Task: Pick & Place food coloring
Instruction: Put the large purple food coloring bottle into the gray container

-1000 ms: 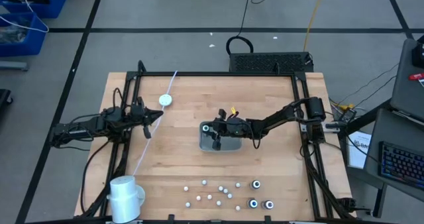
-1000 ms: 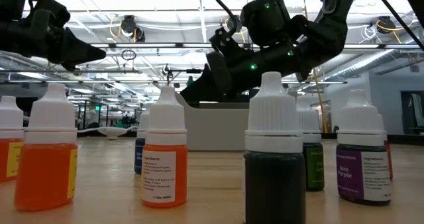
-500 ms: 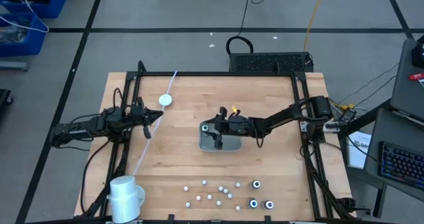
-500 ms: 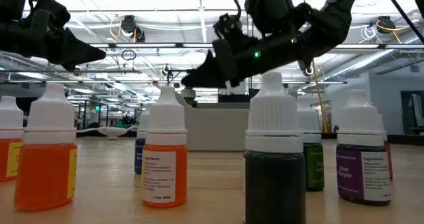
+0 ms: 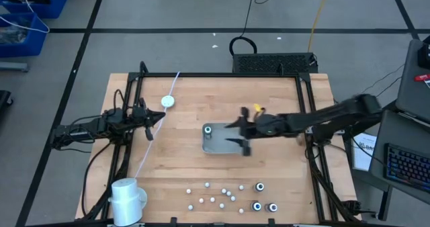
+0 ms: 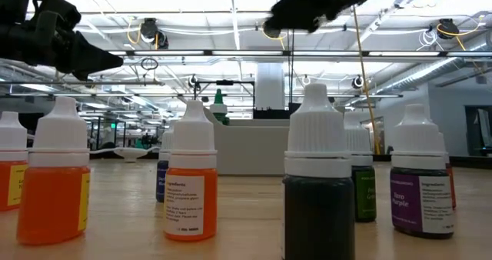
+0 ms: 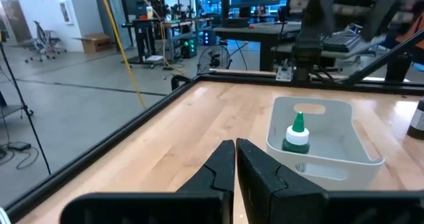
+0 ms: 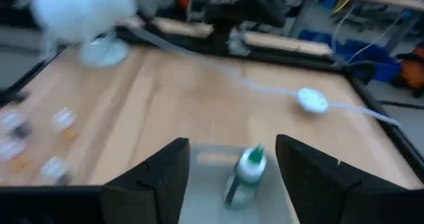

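While one green-capped food coloring bottle [image 5: 209,129] stands upright in the grey tray [image 5: 222,146], toward its 9 o'clock corner in the high view, the rest of the bottles [image 5: 232,197] wait in a loose cluster near the table's 6 o'clock edge. The left wrist view shows the placed bottle [image 7: 296,134] resting on the tray floor, free of any finger.

The right gripper [image 5: 242,135] sits over the tray's 3 o'clock side, its fingers spread wide with nothing between them; in the right wrist view the bottle [image 8: 244,173] stands apart from both pads. The left gripper [image 5: 149,121] waits near the table's 9 o'clock edge, fingers pressed together and empty, beside a white disc [image 5: 168,101] on a pale cord. A white roll [image 5: 127,199] stands at the 7 o'clock corner.

Step in hand, as judged: retreat after release, then fetch the next bottle. To do it well, the right arm should lift clear before swinging toward 6 o'clock, so no finger clips the standing bottle, and should approach the cluster from above to pick out a single cap.

Versus one second ago: the right gripper was down at the bottle's position inside the tray; now it has drawn back toward 3 o'clock and risen, with fingers parted. The left arm has not moved.
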You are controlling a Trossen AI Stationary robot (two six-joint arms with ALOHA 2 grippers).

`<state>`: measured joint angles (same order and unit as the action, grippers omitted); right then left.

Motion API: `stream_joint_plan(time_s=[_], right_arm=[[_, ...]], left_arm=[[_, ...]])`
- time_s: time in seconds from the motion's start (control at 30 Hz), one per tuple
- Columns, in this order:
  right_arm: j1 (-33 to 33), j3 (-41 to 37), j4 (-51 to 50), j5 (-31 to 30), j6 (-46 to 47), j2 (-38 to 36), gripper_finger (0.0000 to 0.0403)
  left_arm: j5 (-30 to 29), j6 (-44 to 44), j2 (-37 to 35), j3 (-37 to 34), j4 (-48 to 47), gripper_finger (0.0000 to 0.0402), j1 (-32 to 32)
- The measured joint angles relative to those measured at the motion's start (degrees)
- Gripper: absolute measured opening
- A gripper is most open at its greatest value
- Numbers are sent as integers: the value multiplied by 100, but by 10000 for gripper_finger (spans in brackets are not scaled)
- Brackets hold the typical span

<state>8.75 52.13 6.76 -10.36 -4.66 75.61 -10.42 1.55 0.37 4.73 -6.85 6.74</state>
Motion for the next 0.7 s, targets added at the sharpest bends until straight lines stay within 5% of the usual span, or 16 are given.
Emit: stream_joint_plan(time_s=[0.33, 0.7], right_arm=[[882, -1861, -345, -465, 411, -2740, 119], [1165, -4402, 2205, -600, 156, -3666, 5]], left_arm=[[-12, 107, 0, 0, 20, 21, 0], [-10, -134, 1, 0, -19, 21, -1]])
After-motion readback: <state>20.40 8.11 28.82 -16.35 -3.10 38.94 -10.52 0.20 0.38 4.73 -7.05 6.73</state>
